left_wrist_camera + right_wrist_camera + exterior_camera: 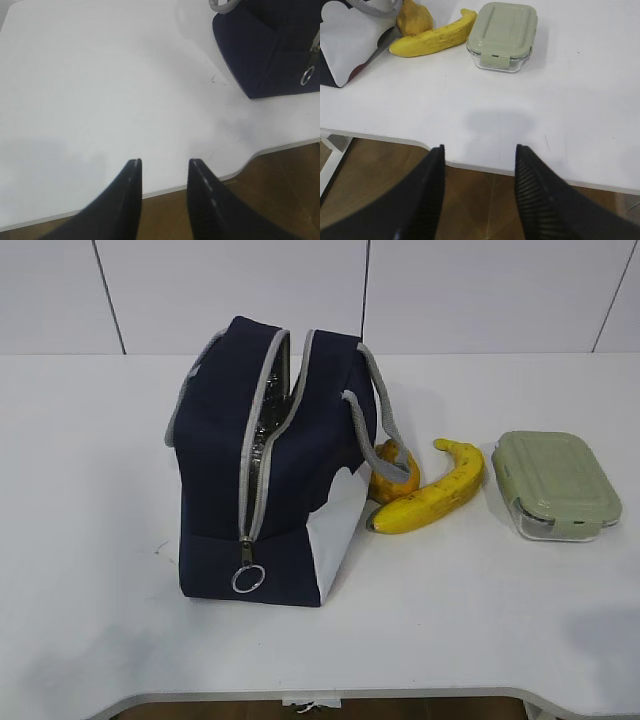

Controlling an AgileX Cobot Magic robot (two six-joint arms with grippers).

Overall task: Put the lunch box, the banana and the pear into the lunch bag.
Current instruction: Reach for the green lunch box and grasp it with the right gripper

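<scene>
The navy lunch bag [270, 460] stands on the white table with its grey zipper partly undone and silver lining showing; its ring pull [247, 579] hangs at the front. Just right of it lies the pear [388, 478], half behind a grey handle, then the banana [432, 497] and the green-lidded lunch box [556, 484]. Neither arm shows in the exterior view. My left gripper [164, 161] is open over the table's front edge, far left of the lunch bag [265, 45]. My right gripper [480, 147] is open near the front edge, well short of the lunch box [504, 34], banana [432, 37] and pear [413, 18].
The white table [90, 540] ends at a curved front edge [300, 698] with brown floor [485, 200] below. A white wall stands behind the table.
</scene>
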